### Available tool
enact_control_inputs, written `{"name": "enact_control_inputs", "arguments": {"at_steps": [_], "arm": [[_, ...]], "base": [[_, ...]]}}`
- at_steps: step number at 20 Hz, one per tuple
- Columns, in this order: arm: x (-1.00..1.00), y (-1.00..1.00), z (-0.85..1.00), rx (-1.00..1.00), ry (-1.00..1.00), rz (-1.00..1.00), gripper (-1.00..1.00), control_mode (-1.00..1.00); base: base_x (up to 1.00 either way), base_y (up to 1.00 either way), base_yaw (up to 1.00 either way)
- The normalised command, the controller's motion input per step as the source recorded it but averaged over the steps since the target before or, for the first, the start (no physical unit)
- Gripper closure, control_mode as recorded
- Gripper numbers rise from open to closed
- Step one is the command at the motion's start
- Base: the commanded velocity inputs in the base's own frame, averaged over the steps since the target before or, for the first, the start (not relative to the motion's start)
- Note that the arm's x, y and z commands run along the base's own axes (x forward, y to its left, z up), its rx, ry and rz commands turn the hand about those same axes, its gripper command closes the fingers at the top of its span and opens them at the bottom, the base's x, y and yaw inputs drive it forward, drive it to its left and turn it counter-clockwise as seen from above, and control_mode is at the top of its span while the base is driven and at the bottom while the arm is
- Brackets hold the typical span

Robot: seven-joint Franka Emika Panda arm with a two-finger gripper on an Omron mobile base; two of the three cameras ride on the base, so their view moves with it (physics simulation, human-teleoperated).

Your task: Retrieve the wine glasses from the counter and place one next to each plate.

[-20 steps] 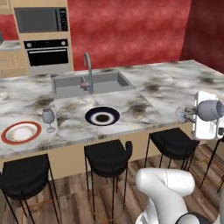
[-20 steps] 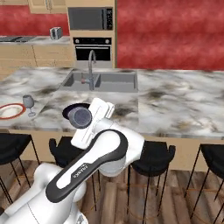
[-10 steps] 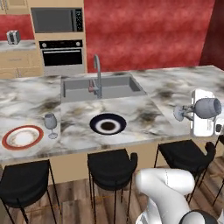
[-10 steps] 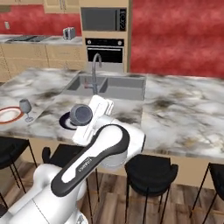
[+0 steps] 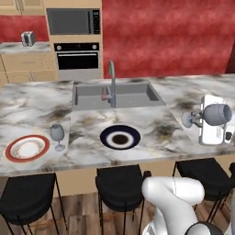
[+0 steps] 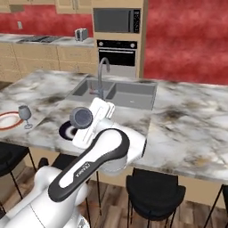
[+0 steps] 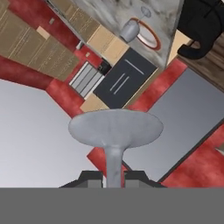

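hand (image 7: 113, 177) grips a wine glass (image 5: 215, 114) sideways by its stem.

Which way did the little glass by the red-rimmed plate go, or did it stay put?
No. The wine glass stands just right of the red-rimmed plate, as close as before. The whole picture slid because the camera moved, not the glass.

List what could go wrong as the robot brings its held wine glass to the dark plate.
The gripper pinches the held wine glass only by its thin stem, lying sideways, so it might slip or swivel. It must be turned upright before being set down. The dark plate lies near the island's front edge, so a misplaced foot could tip off.
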Motion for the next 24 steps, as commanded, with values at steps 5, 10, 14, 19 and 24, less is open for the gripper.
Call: {"name": "enact_control_inputs", "arguments": {"at_steps": [5,10,14,19,24], "arm": [[0.0,0.0,0.0,0.0,0.0,0.0,1.0,1.0],[0.0,0.0,0.0,0.0,0.0,0.0,1.0,1.0],[0.0,0.0,0.0,0.0,0.0,0.0,1.0,1.0],[0.72,-0.3,-0.14,0.01,0.24,0.24,1.0,-1.0],[0.69,-0.2,-0.16,-0.03,0.25,0.11,1.0,-1.0]], "base": [[0.77,-0.19,0.35],[0.76,-0.21,0.34],[0.79,-0.25,0.33],[0.0,0.0,0.0],[0.0,0.0,0.0]]}}
